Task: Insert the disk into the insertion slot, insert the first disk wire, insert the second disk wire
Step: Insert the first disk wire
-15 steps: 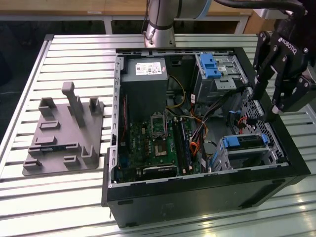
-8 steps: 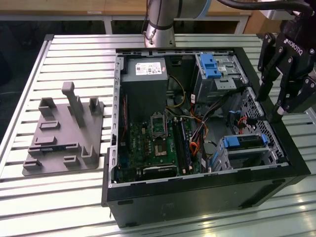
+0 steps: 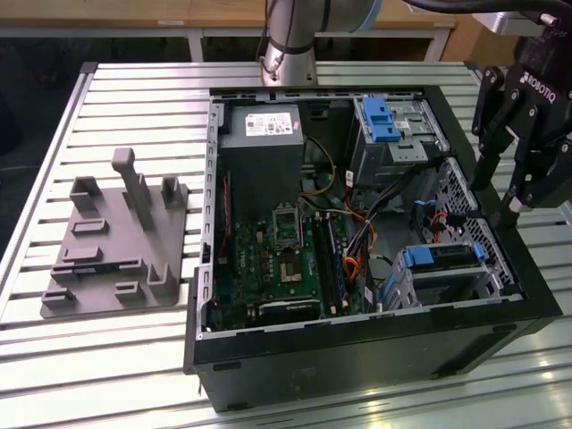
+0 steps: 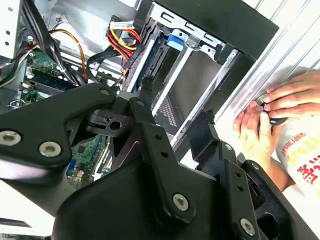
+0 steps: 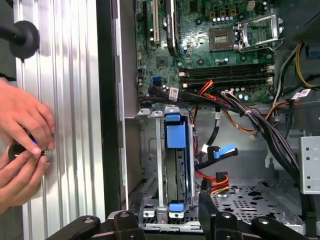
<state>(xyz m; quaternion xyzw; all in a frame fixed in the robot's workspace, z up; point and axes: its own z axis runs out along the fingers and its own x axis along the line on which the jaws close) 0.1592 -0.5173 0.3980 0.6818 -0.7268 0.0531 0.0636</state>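
The disk (image 5: 176, 137), a flat drive in a bright blue carrier, stands on edge inside the slot (image 5: 158, 165), a grey metal cage with hole-patterned walls. The cage sits in the corner of the computer case (image 3: 375, 357) at the exterior view's lower right, where the disk (image 3: 447, 256) fills the slot (image 3: 451, 279). Beside the cage, apart from the disk, lie a black cable with a blue plug (image 5: 224, 151) and a red-and-orange wire bundle with a black plug (image 5: 220, 178).
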